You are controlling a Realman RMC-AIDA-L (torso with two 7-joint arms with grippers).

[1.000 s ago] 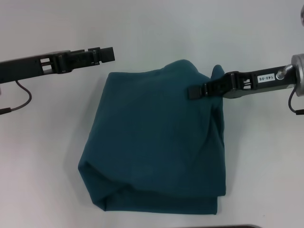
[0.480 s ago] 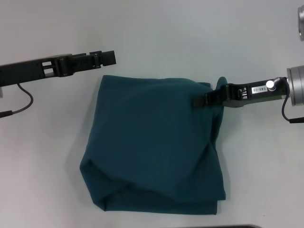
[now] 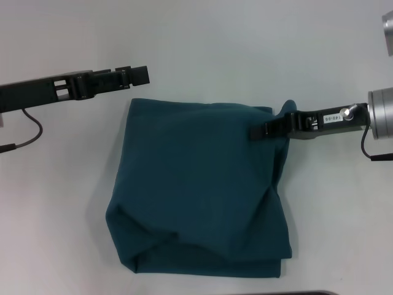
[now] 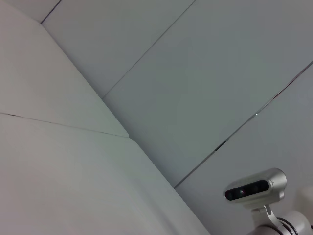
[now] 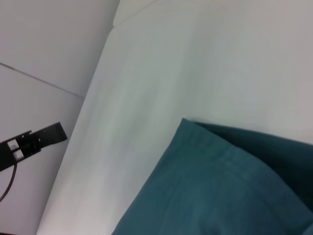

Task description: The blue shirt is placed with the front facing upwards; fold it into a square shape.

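The blue shirt (image 3: 196, 184) lies folded into a rough square on the white table (image 3: 202, 37), plain teal side up; no letters show. My right gripper (image 3: 259, 131) is at the shirt's far right corner, shut on the fabric, with a small hump of cloth bunched beside it. My left gripper (image 3: 142, 75) hovers just beyond the shirt's far left corner, apart from it. The right wrist view shows a folded corner of the shirt (image 5: 220, 186) and the left gripper (image 5: 55, 133) farther off.
Bare white table surrounds the shirt on all sides. A dark edge (image 3: 307, 293) shows at the near side of the table. The left wrist view shows only the white table top, wall panels and a mounted camera (image 4: 255, 187).
The raised far edge of the shirt has come down and now lies flat. My right gripper has moved right and slightly nearer with the corner. The left arm has barely moved.
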